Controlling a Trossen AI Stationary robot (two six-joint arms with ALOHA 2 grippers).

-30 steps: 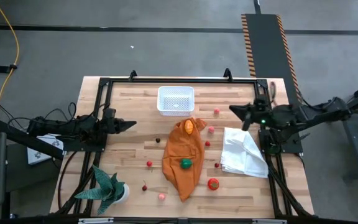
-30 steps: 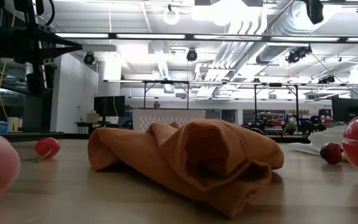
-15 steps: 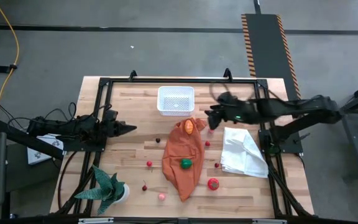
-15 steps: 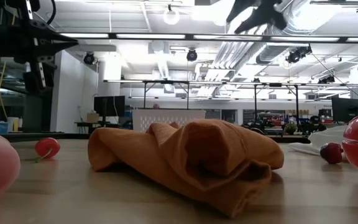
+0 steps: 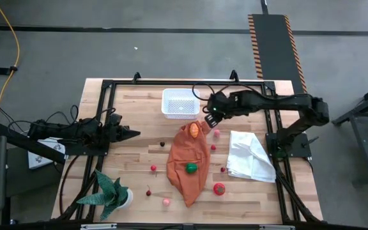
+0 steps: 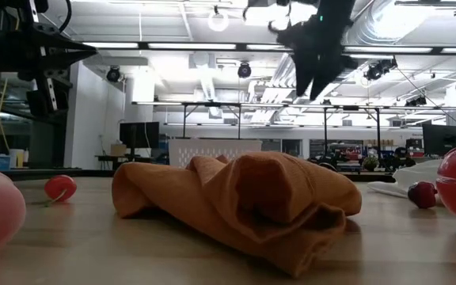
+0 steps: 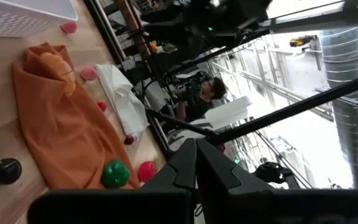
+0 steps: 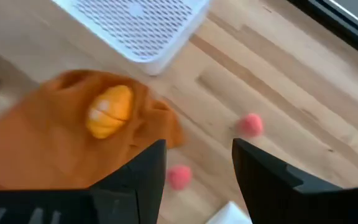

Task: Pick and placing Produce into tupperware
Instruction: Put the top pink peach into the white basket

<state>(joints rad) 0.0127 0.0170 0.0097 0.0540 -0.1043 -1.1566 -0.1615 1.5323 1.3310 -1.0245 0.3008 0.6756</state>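
The tupperware (image 5: 181, 103), a white tub with nothing in it, stands at the far middle of the table. Produce lies scattered: an orange piece (image 5: 195, 130) and a green one (image 5: 190, 168) on the orange cloth (image 5: 187, 163), two pink ones (image 5: 216, 133) (image 5: 222, 115), and a big red one (image 5: 218, 188). My right gripper (image 5: 208, 117) (image 8: 197, 155) hangs open above the table just right of the tub and the cloth's far end, slanting down, with nothing between its fingers. My left gripper (image 5: 133, 133) (image 7: 196, 155) stays shut at the left side.
A white cloth (image 5: 251, 156) lies at the right and a spiky potted plant (image 5: 110, 191) at the near left corner. More small red, pink and dark pieces (image 5: 153, 168) (image 5: 162, 144) (image 5: 166, 202) dot the wood. A black frame (image 5: 107, 86) borders the table.
My right gripper has swung from the table's right edge toward the middle, coming down over the spot just right of the tub and the orange cloth's far end, tipping from level to slanting down, and it has opened. My left gripper's tip has swung slightly toward the near edge.
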